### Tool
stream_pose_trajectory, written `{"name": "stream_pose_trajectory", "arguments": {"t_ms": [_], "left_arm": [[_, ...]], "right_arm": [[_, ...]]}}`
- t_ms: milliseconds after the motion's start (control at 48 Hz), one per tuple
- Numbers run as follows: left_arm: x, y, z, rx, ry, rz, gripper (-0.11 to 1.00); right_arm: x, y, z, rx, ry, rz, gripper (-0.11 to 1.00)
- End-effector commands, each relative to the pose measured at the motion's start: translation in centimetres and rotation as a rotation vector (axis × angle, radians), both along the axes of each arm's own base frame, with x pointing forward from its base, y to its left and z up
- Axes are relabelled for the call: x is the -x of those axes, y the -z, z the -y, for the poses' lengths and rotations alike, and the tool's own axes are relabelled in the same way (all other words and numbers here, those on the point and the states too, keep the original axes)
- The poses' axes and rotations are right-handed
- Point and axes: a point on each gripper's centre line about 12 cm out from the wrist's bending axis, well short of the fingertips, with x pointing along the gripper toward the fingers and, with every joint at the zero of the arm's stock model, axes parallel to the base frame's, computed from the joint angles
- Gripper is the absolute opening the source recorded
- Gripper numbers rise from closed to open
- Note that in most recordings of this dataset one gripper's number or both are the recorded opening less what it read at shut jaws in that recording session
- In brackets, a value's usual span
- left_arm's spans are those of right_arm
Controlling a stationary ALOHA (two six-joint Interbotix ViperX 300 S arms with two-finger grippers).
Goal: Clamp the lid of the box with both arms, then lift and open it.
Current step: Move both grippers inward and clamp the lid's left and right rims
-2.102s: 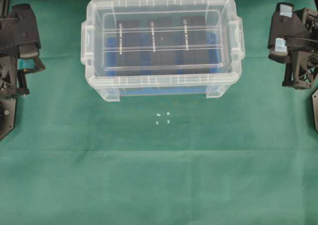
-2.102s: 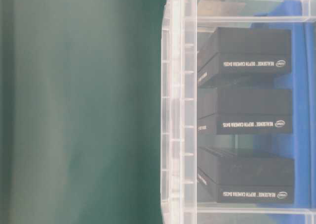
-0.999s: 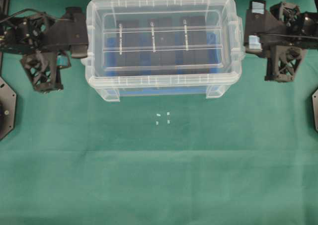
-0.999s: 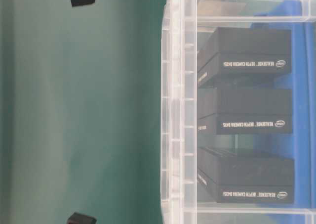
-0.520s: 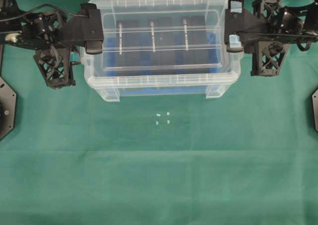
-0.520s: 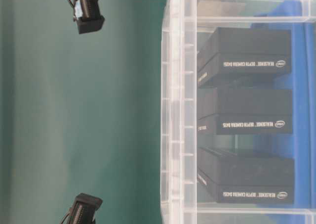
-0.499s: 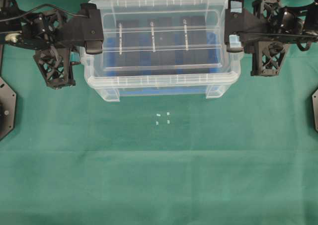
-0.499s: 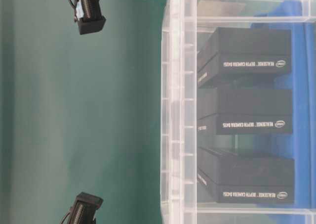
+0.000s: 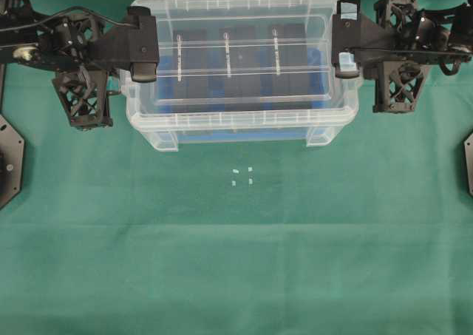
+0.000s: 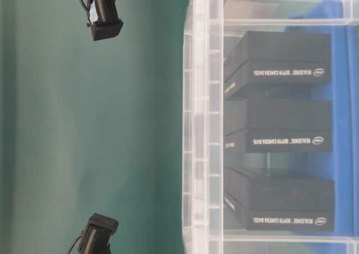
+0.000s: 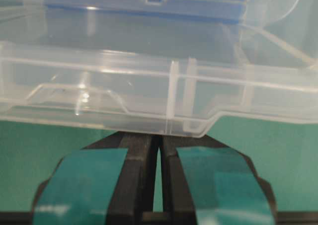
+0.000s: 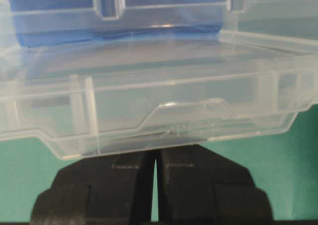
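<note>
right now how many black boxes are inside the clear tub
3, standing in a row across the tub: left black box, middle black box, right black box. None seems hidden.

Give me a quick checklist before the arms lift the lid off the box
1. Left gripper at the lid's left end: ok.
2. Right gripper at the lid's right end: ok.
3. Both grippers actually gripping plastic: cannot tell; wrist views show the jaws nearly together under the rim.
4. Lid seated flat on the box: ok.
5. Black blocks upright inside: ok.
</note>
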Motion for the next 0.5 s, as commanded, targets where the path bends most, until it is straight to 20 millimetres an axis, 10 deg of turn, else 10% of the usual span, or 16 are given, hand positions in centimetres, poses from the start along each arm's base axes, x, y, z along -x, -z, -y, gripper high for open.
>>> {"name": "stream_pose_trajectory", "arguments": {"t_ms": [0, 479], "left_arm": [[-1.3, -1.4, -0.3, -0.015, -0.003, 0.058, 0.01], [-1.3, -2.1, -0.1, -0.01, -0.001, 0.054, 0.01]], "right_arm": [[-1.7, -2.1, -0.2, 0.018, -0.016, 0.08, 0.0], [-1.9, -3.1, -0.3, 0.027, -0.022, 0.107, 0.0]]}}
